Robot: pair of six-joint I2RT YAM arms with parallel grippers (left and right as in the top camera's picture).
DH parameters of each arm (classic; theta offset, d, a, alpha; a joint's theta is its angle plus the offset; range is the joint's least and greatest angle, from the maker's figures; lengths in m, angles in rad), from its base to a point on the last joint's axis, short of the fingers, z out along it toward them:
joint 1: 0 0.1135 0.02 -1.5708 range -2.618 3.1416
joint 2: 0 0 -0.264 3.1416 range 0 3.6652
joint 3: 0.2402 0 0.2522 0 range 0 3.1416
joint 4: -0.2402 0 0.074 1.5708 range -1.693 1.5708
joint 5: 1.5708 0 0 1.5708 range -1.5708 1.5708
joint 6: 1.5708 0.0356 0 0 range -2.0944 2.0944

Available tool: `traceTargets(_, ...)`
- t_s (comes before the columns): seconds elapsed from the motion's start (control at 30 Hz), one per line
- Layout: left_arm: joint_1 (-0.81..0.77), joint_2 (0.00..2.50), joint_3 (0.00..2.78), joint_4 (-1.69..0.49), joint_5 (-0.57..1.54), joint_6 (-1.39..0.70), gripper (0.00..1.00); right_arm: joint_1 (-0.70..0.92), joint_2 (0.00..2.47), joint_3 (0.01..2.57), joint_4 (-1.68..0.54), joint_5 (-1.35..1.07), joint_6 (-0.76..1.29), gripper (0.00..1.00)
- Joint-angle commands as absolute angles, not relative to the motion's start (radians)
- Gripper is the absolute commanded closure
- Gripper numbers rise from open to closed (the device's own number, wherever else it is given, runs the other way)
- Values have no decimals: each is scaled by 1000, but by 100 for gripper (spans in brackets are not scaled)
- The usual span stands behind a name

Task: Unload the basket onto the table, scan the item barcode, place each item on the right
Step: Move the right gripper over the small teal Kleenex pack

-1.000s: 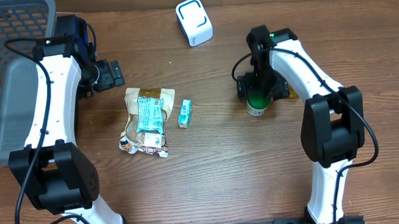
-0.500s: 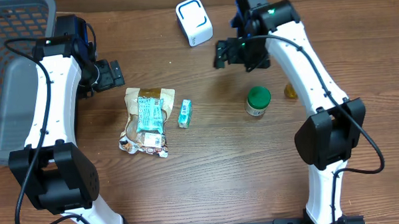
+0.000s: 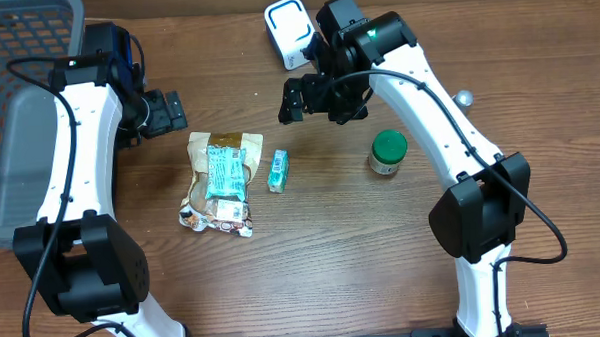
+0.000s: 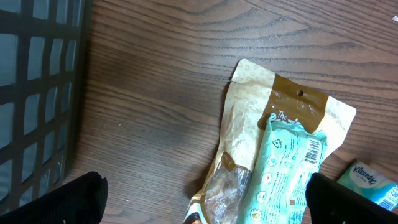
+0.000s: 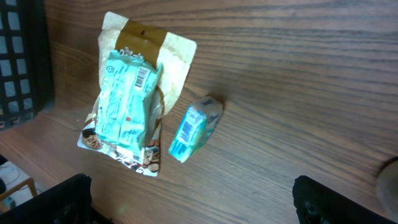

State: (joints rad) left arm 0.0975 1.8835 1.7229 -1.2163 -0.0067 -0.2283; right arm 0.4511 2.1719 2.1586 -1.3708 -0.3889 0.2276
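Two arms: left gripper (image 3: 166, 111) and right gripper (image 3: 315, 98), both spread, empty. One teal packet (image 4: 283, 168), barcode up, atop brown pouch (image 4: 249, 93), left of centre; pouch lettering "The…" half covered. Kleenex pack (image 4: 372, 184) cut off.

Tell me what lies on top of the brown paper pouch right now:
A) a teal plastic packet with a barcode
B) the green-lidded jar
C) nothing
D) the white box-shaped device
A: the teal plastic packet rests on the brown paper pouch, barcode facing up, while the green-lidded jar stands apart on the wood.
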Motion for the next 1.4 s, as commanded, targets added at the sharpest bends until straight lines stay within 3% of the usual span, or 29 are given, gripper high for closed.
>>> traceTargets(0.0,90,1877,1721,-1217,0,-213,0,477,2156,2166,-1359,-386,310,0)
traceTargets(0.3,90,1877,1721,-1217,0,-213,0,532,2156,2165,-1321,-243,464,5)
traceTargets(0.77,90,1877,1721,-1217,0,-213,0,601,2156,2164,-1292,-158,528,0)
traceTargets(0.93,90,1877,1721,-1217,0,-213,0,601,2156,2159,-1290,-157,528,13)
traceTargets(1.37,90,1877,1721,-1217,0,-213,0,601,2157,2032,-1222,-157,529,19)
